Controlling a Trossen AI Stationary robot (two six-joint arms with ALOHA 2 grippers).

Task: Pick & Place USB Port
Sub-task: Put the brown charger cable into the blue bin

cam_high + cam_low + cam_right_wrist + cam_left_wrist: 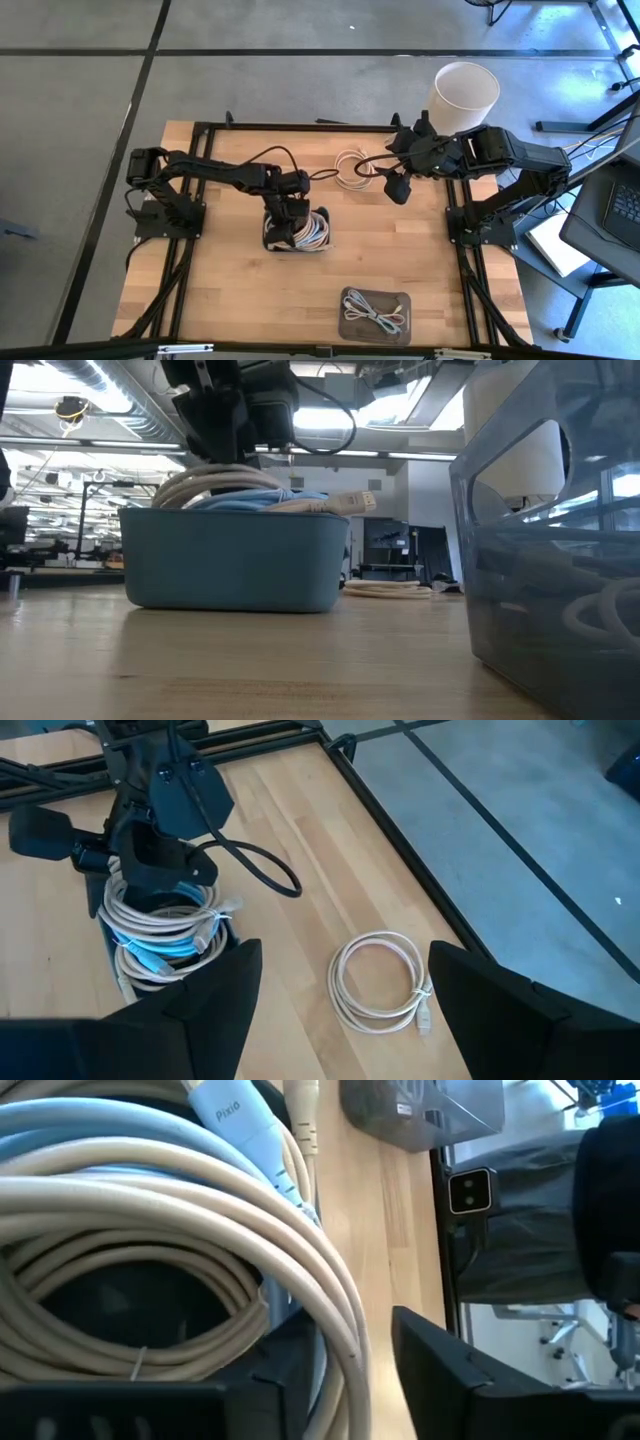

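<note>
Coiled cables [310, 228] heaped in your blue bin [235, 560] mid-worktop [230, 290], left claw [285, 228] down among them, fingers partly apart around a beige loop, right claw [397, 187] wide open, empty, above a loose beige coil [383, 980].

You can see the left gripper's [292, 232] fingertips; they're on either side of the beige cable loops in the blue bin [235, 570].
</note>
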